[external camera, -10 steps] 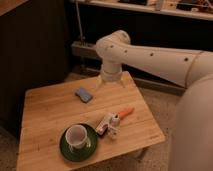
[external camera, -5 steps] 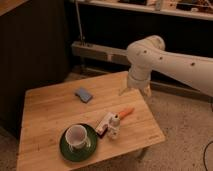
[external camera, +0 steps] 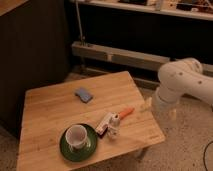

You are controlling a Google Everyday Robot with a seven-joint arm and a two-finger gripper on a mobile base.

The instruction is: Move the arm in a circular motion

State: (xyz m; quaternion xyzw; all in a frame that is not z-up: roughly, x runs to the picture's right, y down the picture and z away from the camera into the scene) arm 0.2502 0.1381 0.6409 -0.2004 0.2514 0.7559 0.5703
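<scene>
The arm (external camera: 182,80) is glossy white with thick rounded segments. It comes in from the right edge and bends down at a bulbous joint. Its wrist end (external camera: 162,100) hangs just beyond the right edge of the wooden table (external camera: 55,112). The gripper (external camera: 160,110) is at the bottom of the wrist, high beside the table's right edge, near the orange object (external camera: 126,112). It holds nothing that I can see.
On the table are a blue pad (external camera: 84,94), a white cup (external camera: 76,135) on a green plate (external camera: 65,148), a small white bottle (external camera: 113,125) and a dark bar (external camera: 102,126). A dark wall and a metal rail (external camera: 120,56) stand behind.
The arm has swung to the right, from above the back of the table to beyond its right edge. The things on the table have not moved.
</scene>
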